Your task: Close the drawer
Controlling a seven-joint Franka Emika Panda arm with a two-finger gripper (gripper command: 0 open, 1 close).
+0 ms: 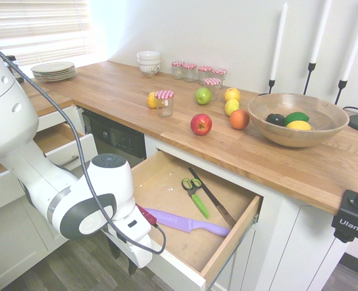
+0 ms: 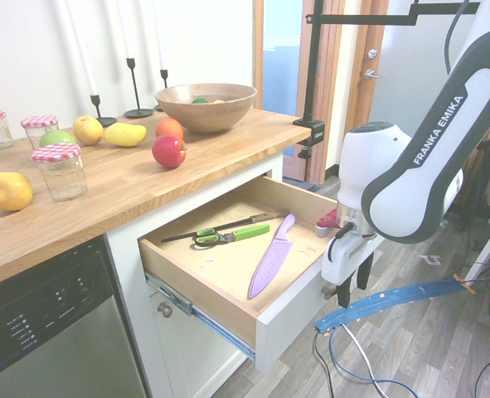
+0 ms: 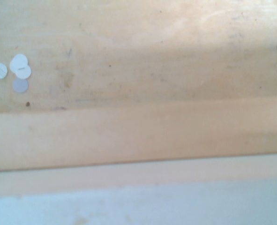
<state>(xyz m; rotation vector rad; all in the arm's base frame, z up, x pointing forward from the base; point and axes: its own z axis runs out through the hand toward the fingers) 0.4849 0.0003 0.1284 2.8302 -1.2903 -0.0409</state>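
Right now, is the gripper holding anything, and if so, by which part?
Nothing that shows. The gripper hangs just outside the drawer front, fingers pointing down; whether they touch the handle cannot be told.

The gripper (image 2: 354, 292) hangs in front of the open drawer (image 2: 290, 319), hiding the handle; whether its fingers touch anything cannot be told. In the first exterior view the arm covers the knife's (image 1: 191, 224) blade tip. The wrist view shows mostly blurred wood
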